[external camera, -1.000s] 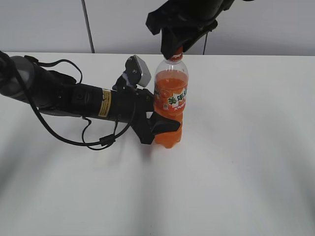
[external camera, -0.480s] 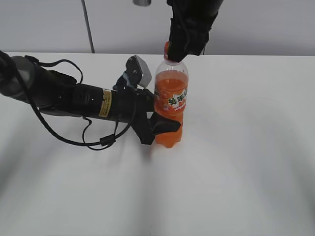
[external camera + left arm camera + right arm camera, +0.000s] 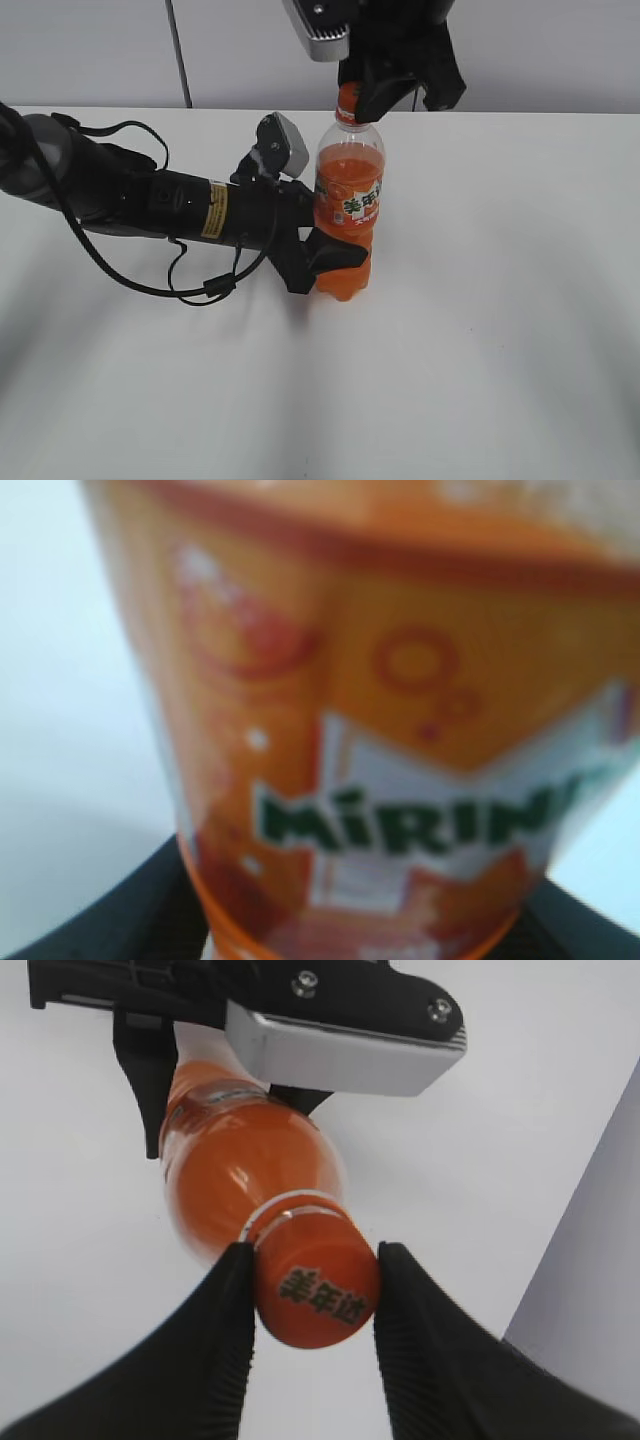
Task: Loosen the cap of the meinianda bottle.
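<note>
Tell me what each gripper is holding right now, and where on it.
The left gripper clamps the meinianda bottle low on its body. The right gripper pinches the cap by its sides.

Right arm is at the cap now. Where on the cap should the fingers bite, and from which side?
Grip the cap on its round side wall, coming straight down from above. The bottle stands upright, held low by the left gripper, so only the top is free. The right gripper fingers already flank it on opposite sides.
</note>
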Robot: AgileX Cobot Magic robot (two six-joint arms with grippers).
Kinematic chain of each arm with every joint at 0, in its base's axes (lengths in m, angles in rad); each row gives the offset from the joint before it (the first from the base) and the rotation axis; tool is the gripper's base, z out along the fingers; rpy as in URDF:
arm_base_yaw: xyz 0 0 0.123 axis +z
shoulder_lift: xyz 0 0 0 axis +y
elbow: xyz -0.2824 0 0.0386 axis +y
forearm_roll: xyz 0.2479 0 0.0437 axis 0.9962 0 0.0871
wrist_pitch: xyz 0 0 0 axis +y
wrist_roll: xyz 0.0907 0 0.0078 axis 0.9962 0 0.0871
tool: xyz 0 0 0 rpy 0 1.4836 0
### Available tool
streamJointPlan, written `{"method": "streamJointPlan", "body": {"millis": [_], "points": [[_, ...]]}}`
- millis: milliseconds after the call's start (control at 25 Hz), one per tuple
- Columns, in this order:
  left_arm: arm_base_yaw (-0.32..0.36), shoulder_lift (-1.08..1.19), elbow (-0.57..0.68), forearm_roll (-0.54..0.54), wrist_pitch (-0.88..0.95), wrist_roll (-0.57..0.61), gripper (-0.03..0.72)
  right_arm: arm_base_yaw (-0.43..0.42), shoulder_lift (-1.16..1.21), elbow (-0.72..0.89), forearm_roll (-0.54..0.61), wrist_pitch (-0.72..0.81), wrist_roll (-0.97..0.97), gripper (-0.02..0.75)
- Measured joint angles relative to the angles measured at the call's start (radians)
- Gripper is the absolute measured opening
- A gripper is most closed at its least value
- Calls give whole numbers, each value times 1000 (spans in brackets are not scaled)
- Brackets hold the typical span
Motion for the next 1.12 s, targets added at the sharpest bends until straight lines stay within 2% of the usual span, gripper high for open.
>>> {"method": "streamJointPlan", "body": {"millis": [480,880,1120], "points": [[0,0,0,-6,3,-4,414,1,-1,0,-6,-29,-126,274],[0,0,0,0,-7,0,414,1,-15,0,-27,9,-148,274],[0,0,0,2,-8,0,414,1,-15,0,-19,9,-239,274]]}}
